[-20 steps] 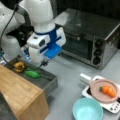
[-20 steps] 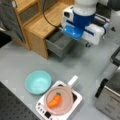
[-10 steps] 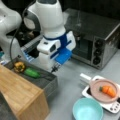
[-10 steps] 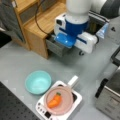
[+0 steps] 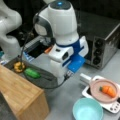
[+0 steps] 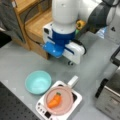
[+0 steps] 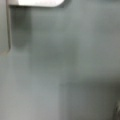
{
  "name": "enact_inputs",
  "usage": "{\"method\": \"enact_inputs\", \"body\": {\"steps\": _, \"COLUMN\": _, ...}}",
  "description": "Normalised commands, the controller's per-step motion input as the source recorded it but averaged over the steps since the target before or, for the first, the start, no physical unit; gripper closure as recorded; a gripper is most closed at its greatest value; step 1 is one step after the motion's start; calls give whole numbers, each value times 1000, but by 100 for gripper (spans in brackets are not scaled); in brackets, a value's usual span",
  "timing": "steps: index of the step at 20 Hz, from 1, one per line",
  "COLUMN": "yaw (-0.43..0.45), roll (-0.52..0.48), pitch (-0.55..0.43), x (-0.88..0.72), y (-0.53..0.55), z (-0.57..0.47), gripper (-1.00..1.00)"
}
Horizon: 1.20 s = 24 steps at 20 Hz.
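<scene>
My gripper (image 5: pixel 61 80) hangs well above the grey table (image 5: pixel 65 100), pointing down under the white and blue wrist; it also shows in a front view as gripper (image 6: pixel 70 62). It holds nothing that I can see. Nearest to it are the pan's white handle (image 5: pixel 85 79) and a pink pan (image 5: pixel 104 90) with an orange carrot (image 5: pixel 108 90) in it, set on a white cooker (image 6: pixel 60 105). The carrot (image 6: pixel 55 100) lies apart from the gripper. The wrist view shows only bare grey table (image 7: pixel 65 65), with a white edge at its top.
A teal bowl (image 5: pixel 87 110) (image 6: pixel 38 82) stands beside the cooker. A dark tray (image 5: pixel 37 80) holds a green vegetable (image 5: pixel 32 73) and a yellow item (image 5: pixel 19 66). A wooden block (image 5: pixel 20 95) stands at a front view's left, a toaster oven (image 5: pixel 102 42) at its right.
The arm has swung away from the tray towards the pan and bowl, and the wrist has stayed at about the same height over the table.
</scene>
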Motion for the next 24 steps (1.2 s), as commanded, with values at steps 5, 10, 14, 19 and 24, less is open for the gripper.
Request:
{"method": "enact_inputs", "body": {"steps": 5, "yaw": -106, "roll": -66, "pitch": 147, "x": 758, "y": 178, "z": 57, "gripper": -100}}
{"method": "enact_inputs", "body": {"steps": 10, "yaw": -104, "roll": -119, "pitch": 158, "x": 569, "y": 196, "z": 109, "gripper": -100}}
{"method": "enact_inputs", "body": {"steps": 14, "yaw": 44, "roll": -153, "pitch": 245, "x": 248, "y": 116, "z": 116, "gripper": -100}}
{"method": "enact_inputs", "body": {"steps": 19, "yaw": 196, "roll": -126, "pitch": 285, "x": 136, "y": 137, "z": -63, "gripper": -100}}
{"method": "enact_inputs", "body": {"steps": 24, "yaw": 159, "roll": -86, "pitch": 202, "x": 191, "y": 175, "z": -195, "gripper": -100}}
